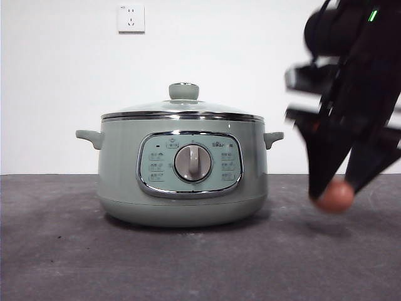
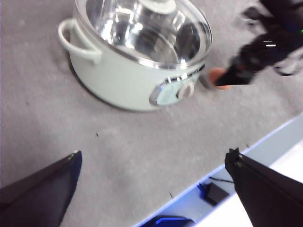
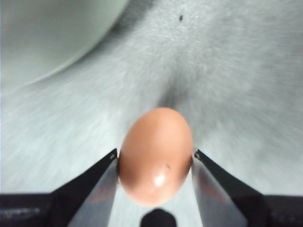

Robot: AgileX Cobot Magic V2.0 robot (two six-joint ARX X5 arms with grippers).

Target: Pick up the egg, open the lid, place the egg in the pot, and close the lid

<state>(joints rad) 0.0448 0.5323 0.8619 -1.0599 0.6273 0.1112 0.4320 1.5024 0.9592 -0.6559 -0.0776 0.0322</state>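
Note:
The reddish-brown egg (image 1: 335,195) (image 3: 156,156) hangs a little above the grey table, right of the pot, with its shadow below it. My right gripper (image 1: 334,190) (image 3: 155,160) is shut on it, one jaw on each side. The sage-green pot (image 1: 119,163) (image 2: 113,80) stands mid-table. Its glass lid (image 1: 182,108) (image 2: 147,28) with the green knob sits on it. In the left wrist view the egg (image 2: 218,78) shows beside the pot's dial side. My left gripper (image 2: 154,153) hovers open and empty over bare table on the pot's front side.
A white wall with a socket (image 1: 131,17) rises behind the table. The table's front edge (image 2: 213,179) runs close under my left gripper, with cables beyond it. The pot's side handles (image 1: 89,136) stick out on both sides.

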